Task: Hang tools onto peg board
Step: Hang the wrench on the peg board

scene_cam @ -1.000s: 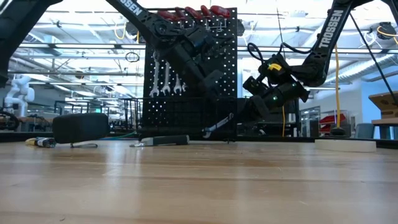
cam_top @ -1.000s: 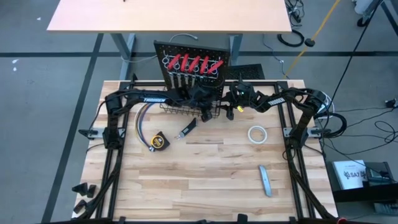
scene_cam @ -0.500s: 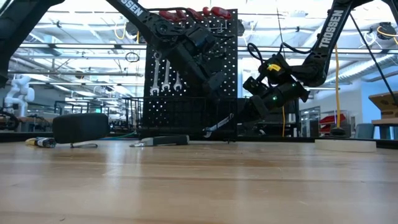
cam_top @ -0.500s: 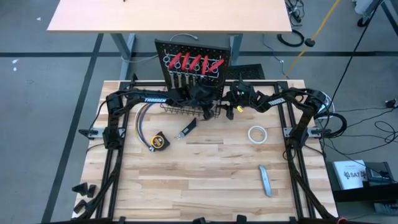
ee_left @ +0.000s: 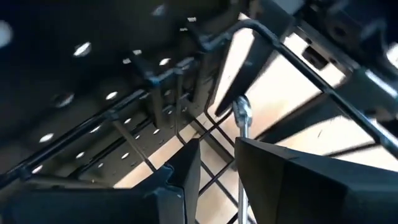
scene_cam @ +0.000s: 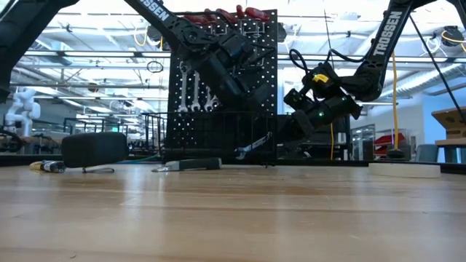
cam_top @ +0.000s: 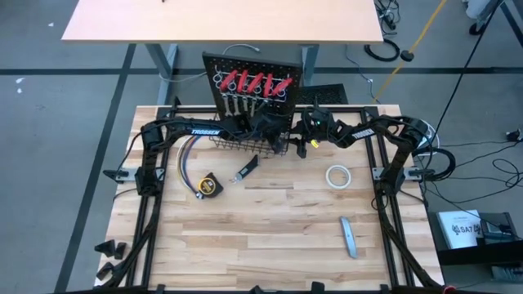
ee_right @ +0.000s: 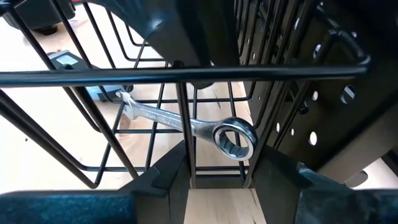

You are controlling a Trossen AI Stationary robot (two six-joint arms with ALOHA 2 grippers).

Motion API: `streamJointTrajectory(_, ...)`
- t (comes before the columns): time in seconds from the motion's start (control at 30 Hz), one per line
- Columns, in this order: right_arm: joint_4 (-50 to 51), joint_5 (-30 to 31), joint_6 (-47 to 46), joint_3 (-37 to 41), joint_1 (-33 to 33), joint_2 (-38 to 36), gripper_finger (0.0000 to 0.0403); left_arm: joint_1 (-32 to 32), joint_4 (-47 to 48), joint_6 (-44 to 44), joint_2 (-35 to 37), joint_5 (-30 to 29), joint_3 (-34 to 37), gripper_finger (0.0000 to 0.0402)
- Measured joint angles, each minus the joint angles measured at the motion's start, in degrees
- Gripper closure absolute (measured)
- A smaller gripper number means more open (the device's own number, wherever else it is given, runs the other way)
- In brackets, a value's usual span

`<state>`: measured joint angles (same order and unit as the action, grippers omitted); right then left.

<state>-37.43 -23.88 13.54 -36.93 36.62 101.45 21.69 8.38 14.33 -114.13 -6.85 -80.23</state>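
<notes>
The grey bar (cam_top: 349,237) is lying nearest on the table (cam_top: 270,261), well apart from the rest; further in, the white tape roll (cam_top: 337,176) is sitting on the right arm's side, and the yellow tape measure (cam_top: 209,186) and black-handled knife (cam_top: 248,169) are lying just beside each other near the bundle of coloured wires (cam_top: 183,163); none of these is hung yet.

Beyond them both arms are crowding the wire basket (cam_top: 237,145) at the board's foot. The right gripper (ee_right: 217,155) is pointing into the basket from outside, its claw released, fingers standing either side of upright wires and grasping nothing. A silver wrench (ee_right: 186,124) is lying slanted inside, threaded among the wires. The left gripper (ee_left: 217,146) is reaching in from above with its claw parted too; the wrench's shaft is showing in the gap close to one finger, and I cannot tell whether they are touching.

Furthest back, the peg board (cam_top: 245,64) is carrying the red-handled pieces (cam_top: 253,82) along its top and several hung wrenches (scene_cam: 193,91) below.

Judging the risks: the wrench may snag on a wire as it is drawn out and twist free; a catching finger may drag the basket and shake the hung tools; with both grippers this close, they may knock one another.
</notes>
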Motion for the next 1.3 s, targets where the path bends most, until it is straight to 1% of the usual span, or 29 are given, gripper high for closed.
streamJointTrajectory(0.1, -0.02, 0.0, -0.06, 0.0, -0.06, 0.02, 0.0261, -0.04, 0.47, 5.52, 0.06, -0.07, -0.04, 0.0296)
streamJointTrajectory(0.2, -0.15, 0.0, -0.27, 0.0, -0.08, 0.02, 0.0261, -0.23, 0.72, 9.29, 0.11, -0.54, -0.09, 0.0297)
streamJointTrajectory(0.3, -0.33, -0.02, -0.83, 0.0, -0.08, 0.04, 0.0261, -0.92, 0.91, 10.91, 0.11, -0.95, -0.09, 0.0297)
streamJointTrajectory(0.47, -0.65, -0.07, -1.86, 0.02, -0.08, 0.04, 0.0261, -2.68, 1.03, 10.84, 0.09, -1.78, -0.09, 0.0297)
streamJointTrajectory(0.6, -1.01, -0.17, -2.25, 0.07, -0.1, 0.07, 0.0261, -3.79, 1.03, 8.39, 0.09, -4.59, -0.09, 0.0297)
streamJointTrajectory(0.7, -1.11, -0.03, -2.38, 0.07, -0.4, 0.07, 0.0261, -3.76, 0.87, 6.14, -0.31, -4.76, -0.11, 0.0297)
streamJointTrajectory(0.73, -1.26, 0.02, -2.38, 0.07, -0.55, 0.07, 0.0261, -3.74, 0.33, 5.95, -0.86, -4.71, -0.15, 0.0297)
streamJointTrajectory(0.83, -1.36, 0.33, -2.4, 0.0, -1.0, 0.11, 0.0261, -3.5, -1.11, 5.8, -2.99, -0.4, -0.18, 0.0297)
streamJointTrajectory(0.87, -1.12, 0.52, -2.27, -0.13, -1.1, 0.11, 0.0261, -3.42, -1.36, 5.9, -3.59, -0.09, -0.22, 0.0297)
streamJointTrajectory(1.07, -0.8, 0.79, -1.7, -0.42, -1.23, 0.13, 0.0261, -3.08, -1.32, 5.56, -4.9, -2.05, -0.28, 0.0297)
streamJointTrajectory(1.17, -0.77, 0.78, -0.87, -0.5, -1.24, 0.13, 0.0261, -2.97, -1.2, 3.19, -4.9, -1.58, -0.25, 0.0297)
streamJointTrajectory(1.3, -0.83, 0.41, -0.46, -0.5, -1.26, 0.13, 0.0261, -2.91, -1.0, 2.12, -4.9, -0.3, -0.22, 0.0299)
